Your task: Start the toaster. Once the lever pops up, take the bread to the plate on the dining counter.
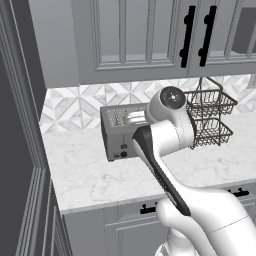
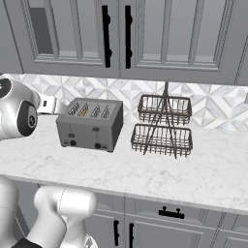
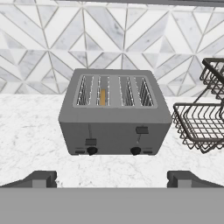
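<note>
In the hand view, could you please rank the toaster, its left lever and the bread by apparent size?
1. toaster
2. bread, with just its top edge showing in a slot
3. left lever, close to the bread

Grey toaster [image 3: 114, 119] with black knobs, tan-orange bread [image 3: 103, 97] in one slot, white marble worktop [image 3: 30, 131], dark wire basket [image 3: 201, 124].

The white arm rises from the base, bends at a dark-striped elbow and reaches forward over the counter's front edge. The gripper [image 3: 112, 178] points forward and down toward the toaster, its two dark fingertips [image 3: 40, 178] spread wide apart, seemingly with nothing between them.
</note>
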Controlling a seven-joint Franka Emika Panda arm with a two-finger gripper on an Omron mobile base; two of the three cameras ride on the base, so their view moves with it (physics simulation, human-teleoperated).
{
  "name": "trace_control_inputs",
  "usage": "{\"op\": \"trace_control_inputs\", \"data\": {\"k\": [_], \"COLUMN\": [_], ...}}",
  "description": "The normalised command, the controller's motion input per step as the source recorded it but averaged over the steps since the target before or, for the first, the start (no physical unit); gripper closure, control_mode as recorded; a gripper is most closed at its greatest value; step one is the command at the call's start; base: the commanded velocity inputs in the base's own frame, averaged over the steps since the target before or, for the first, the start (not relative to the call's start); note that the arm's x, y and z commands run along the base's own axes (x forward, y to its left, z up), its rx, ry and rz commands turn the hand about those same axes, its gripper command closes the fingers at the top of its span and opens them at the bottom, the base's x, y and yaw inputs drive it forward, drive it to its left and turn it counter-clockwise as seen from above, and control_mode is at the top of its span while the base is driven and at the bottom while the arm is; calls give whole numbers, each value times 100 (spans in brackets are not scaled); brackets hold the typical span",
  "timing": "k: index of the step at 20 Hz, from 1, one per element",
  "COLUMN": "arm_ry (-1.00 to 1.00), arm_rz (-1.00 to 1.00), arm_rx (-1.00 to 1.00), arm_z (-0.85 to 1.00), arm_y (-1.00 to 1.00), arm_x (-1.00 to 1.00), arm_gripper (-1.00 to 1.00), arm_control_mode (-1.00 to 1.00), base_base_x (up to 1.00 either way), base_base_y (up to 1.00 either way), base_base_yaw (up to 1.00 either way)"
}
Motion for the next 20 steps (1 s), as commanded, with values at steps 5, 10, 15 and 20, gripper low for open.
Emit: {"op": "trace_control_inputs", "data": {"k": [5,10,15,20], "arm_ry": [0,0,0,0], "arm_rz": [0,0,0,0], "arm_rx": [0,0,0,0], "arm_z": [0,0,0,0], "arm_y": [0,0,0,0], "arm_x": [0,0,0,0], "arm_gripper": [-100,-100,-100,-100], "arm_control_mode": [-100,-100,-100,-100], "base_base_x": [0,0,0,0], "base_base_y": [0,0,0,0], "base_base_yaw": [0,0,0,0]}}
